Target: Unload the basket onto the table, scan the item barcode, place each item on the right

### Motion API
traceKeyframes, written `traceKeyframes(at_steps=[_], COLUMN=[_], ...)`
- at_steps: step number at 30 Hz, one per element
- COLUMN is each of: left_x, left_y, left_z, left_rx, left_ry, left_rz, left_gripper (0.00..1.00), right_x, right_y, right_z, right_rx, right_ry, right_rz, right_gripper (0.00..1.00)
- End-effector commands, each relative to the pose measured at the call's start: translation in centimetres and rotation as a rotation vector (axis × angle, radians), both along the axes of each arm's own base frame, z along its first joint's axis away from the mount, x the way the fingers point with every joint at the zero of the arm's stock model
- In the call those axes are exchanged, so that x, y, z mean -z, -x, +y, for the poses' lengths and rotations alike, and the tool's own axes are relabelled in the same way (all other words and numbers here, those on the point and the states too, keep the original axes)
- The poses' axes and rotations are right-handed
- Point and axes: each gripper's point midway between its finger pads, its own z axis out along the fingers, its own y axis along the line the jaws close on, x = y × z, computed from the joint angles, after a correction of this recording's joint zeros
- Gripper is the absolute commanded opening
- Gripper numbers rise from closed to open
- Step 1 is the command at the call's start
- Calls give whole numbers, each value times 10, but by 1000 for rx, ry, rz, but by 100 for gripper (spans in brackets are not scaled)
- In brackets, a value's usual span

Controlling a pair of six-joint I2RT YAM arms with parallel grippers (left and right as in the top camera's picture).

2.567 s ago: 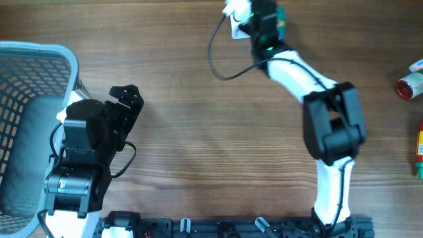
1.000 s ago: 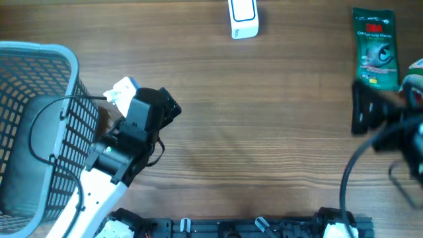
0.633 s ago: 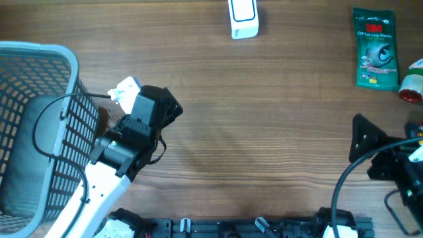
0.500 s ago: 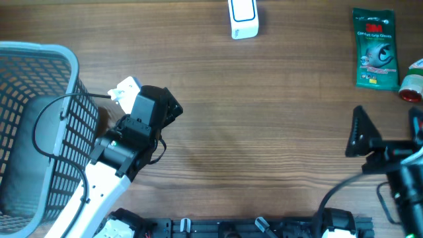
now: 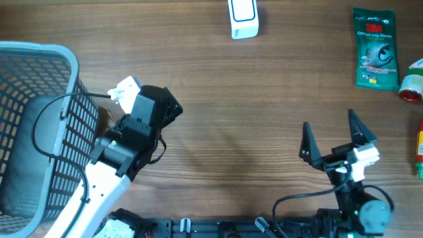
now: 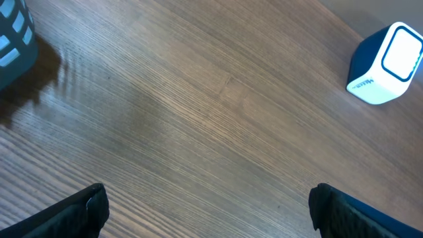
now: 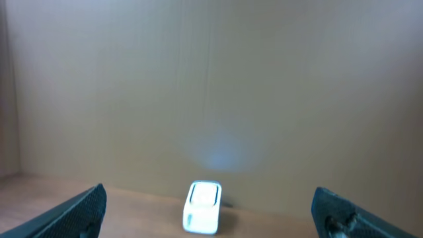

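Green glove packet (image 5: pixel 375 47) flat at the table's far right corner, barcode scanner (image 5: pixel 242 18) midway along the far edge. Left gripper (image 5: pixel 168 109) and right gripper (image 5: pixel 332 141) both spread wide, empty. Probably light, floppy, slick film; best pinched by one edge.

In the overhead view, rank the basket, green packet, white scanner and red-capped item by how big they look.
1. Basket, by far.
2. Green packet.
3. White scanner.
4. Red-capped item, but the frame edge cuts it off, so last place is unsure.
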Motion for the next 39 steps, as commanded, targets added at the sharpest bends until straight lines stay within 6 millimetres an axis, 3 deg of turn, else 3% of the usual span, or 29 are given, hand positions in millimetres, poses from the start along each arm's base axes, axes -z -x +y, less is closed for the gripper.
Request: traceKeyframes(at_steps=[1,5,8,24,27,30,34,39], left_x=[-7,-7,-7,-7,-8,-30,-63,-66], left_y=[-3,-3,-3,-3,6,4,-8,9], left_z=[0,0,0,0,14,30,38,43], left_rx=[8,8,8,9,-19,-81,28,155], left_ry=[-22,-22,-22,-22,-75,-53,-102,-90], left_rz=[-17,-17,-17,-19,-5,-111,-379,-605], left_gripper=[100,100,100,100,100,100,100,100], right_x=[29,59,95,96,96,96,96,96], right_y=[-9,-18,-21,-22,-22,-22,-22,-22], right_z=[-8,-16,-16,-17,-17,-17,-17,-17], right_rx=[22,75,81,85,85,85,85,85], right_ry=[-80,-96,-95,-96,-95,-96,-95,-96], right_rz=[66,193,345,348,348,348,348,348], right_gripper=[100,100,100,100,100,100,100,99])
